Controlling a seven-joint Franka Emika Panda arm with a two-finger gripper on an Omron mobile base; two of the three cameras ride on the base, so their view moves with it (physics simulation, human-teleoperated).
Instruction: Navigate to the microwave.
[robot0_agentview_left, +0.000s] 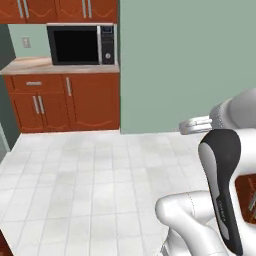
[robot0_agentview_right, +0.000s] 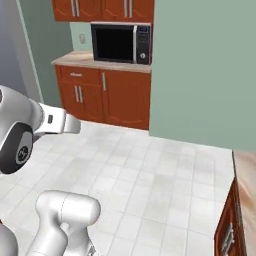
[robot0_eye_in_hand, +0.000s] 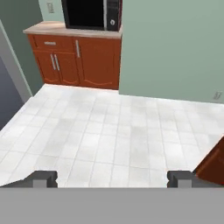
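Microwave (robot0_agentview_left: 82, 45) sits across the room from me, on a light counter (robot0_agentview_left: 30, 65) above reddish-brown lower cabinets (robot0_agentview_left: 65, 102), tucked under matching upper cabinets (robot0_agentview_left: 60, 10). From my right base camera I see it (robot0_agentview_right: 121, 43) in the far corner, its control panel on the right side next to a pale green wall (robot0_agentview_right: 205, 70). White tiled floor (robot0_agentview_left: 90, 180) stretches between my base and those cabinets. On the hand camera my gripper (robot0_eye_in_hand: 113, 178) shows its two dark fingertips (robot0_eye_in_hand: 43, 178) spread wide apart, holding nothing, pointed over open floor toward the microwave (robot0_eye_in_hand: 91, 14) at the top edge.
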